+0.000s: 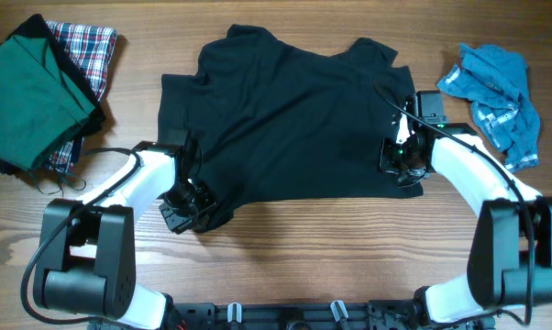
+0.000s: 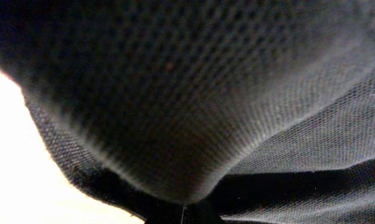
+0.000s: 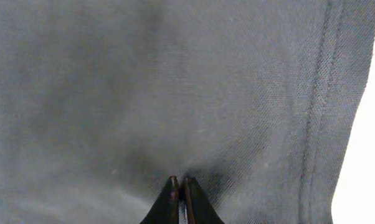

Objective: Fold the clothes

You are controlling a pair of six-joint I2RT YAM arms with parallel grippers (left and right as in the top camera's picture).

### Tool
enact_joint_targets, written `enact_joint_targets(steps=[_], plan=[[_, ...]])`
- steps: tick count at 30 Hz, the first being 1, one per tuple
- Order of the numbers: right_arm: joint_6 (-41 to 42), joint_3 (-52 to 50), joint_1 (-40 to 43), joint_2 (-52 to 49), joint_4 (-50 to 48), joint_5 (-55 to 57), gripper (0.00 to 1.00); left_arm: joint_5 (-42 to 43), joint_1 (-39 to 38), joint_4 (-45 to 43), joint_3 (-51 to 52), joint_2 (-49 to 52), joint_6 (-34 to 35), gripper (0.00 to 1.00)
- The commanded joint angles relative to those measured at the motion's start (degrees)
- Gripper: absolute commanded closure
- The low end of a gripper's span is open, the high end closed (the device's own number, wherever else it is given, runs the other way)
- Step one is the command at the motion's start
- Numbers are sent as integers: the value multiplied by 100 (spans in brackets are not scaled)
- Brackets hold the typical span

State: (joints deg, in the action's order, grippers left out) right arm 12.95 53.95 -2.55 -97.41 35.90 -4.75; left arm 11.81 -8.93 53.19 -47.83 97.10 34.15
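**Overhead: both lower corners of the shirt pinched, fold not yet made**

I have the large black short-sleeved knit shirt spread across the middle of the wooden table, collar away from me and bottom edge towards the arm bases. It lies mostly flat, with wrinkles near the sleeves. The left gripper sits at its lower left corner, where the cloth is bunched. The right gripper sits at its lower right edge.

In the right wrist view the jaws are clenched and the fabric puckers into them, so I read that as a grasp on the shirt just inside the stitched hem. In the left wrist view black mesh drapes over the lens. That gripper is clenched too, and I judge it is grasping the corner.

The shirt looks light, limp and stretchy. I expect it to sag between the two hands and drag on the wood, so the hold belongs on the doubled hem, not on single cloth.

A crumpled blue garment waits at the far right, well apart. A folded green cloth and a red-and-blue plaid cloth lie at the far left.
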Motion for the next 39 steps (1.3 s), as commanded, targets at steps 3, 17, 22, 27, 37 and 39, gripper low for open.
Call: enact_joint_targets(steps=[3,17,22,27,37,39], plan=[[227,72,-7,-608,105,223,96,-566,-20,-498,101,127,-22,96],[1106,72,0,-660,1449,140,96,-225,-24,992,101,127,-28,96],[1126,72,0,-660,1567,260,96,-101,-37,1351,111,127,-92,96],[1145,72,179,-660,1375,306,96,199,-297,1392,114,127,-90,96],[629,428,354,-577,804,-304,83,295,-605,1261,98,94,-66,96],[468,739,354,-457,807,-474,67,291,-608,1311,28,-33,-66,96]])
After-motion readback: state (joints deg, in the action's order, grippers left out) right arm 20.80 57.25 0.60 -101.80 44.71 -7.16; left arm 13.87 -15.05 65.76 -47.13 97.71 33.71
